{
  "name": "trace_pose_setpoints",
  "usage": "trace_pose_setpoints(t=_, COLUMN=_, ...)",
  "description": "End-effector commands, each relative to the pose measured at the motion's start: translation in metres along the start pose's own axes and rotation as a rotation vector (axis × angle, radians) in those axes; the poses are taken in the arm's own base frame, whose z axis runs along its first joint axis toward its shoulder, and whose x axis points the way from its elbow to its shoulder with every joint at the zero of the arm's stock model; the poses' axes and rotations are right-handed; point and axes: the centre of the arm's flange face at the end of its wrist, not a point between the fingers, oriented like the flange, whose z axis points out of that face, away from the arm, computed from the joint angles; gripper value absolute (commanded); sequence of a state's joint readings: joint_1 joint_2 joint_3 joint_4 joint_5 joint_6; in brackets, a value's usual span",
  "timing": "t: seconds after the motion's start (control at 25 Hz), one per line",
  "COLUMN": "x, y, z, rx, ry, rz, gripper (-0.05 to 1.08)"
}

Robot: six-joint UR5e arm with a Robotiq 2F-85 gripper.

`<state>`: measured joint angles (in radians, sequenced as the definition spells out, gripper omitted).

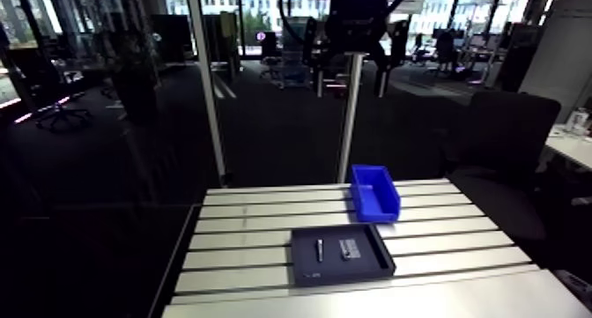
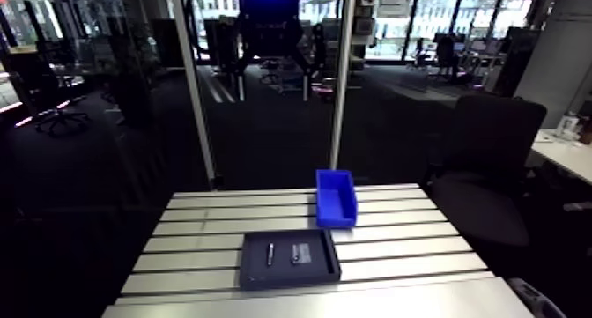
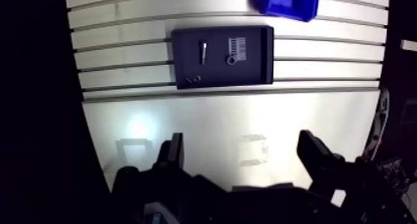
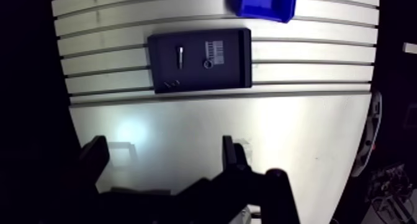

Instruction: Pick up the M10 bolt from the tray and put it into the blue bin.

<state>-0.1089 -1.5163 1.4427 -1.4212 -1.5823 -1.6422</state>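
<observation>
A black tray (image 3: 255, 68) lies flat on the slotted table. In it a slim metal bolt (image 3: 202, 51) lies in one half. The blue bin (image 3: 285, 2) stands just past the tray's far corner, apart from it; in the arm view the blue bin (image 1: 373, 191) is behind the tray (image 1: 304, 267) and slightly right. My gripper (image 3: 243, 153) is high above the smooth near part of the table, well short of the tray. Its fingers (image 3: 174, 153) are spread wide with nothing between them.
Beside the bolt the tray also holds a striped metal piece (image 3: 238, 46), a small ring (image 3: 231, 60) and tiny parts (image 3: 192, 80) in a near corner. Two upright posts (image 1: 350, 119) rise at the table's back edge. An office chair (image 1: 506, 154) stands at the right.
</observation>
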Motion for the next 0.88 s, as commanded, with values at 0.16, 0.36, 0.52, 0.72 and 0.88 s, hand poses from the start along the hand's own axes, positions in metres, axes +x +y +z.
trace_pose_setpoints(t=0.16, x=0.024, y=-0.055, z=0.013, rx=0.014, ry=-0.006, rz=-0.015, gripper=0.01)
trace_pose_setpoints(t=0.36, x=0.023, y=-0.055, z=0.013, rx=0.014, ry=-0.006, rz=-0.015, gripper=0.01)
trace_pose_setpoints(t=0.52, x=0.023, y=-0.055, z=0.012, rx=0.014, ry=-0.001, rz=-0.015, gripper=0.01)
trace_pose_setpoints(t=0.72, x=0.021, y=-0.055, z=0.021, rx=0.006, ry=-0.012, rz=-0.015, gripper=0.01)
trace_pose_setpoints(t=0.88, x=0.015, y=-0.054, z=0.040, rx=0.004, ry=-0.025, rz=-0.014, gripper=0.01)
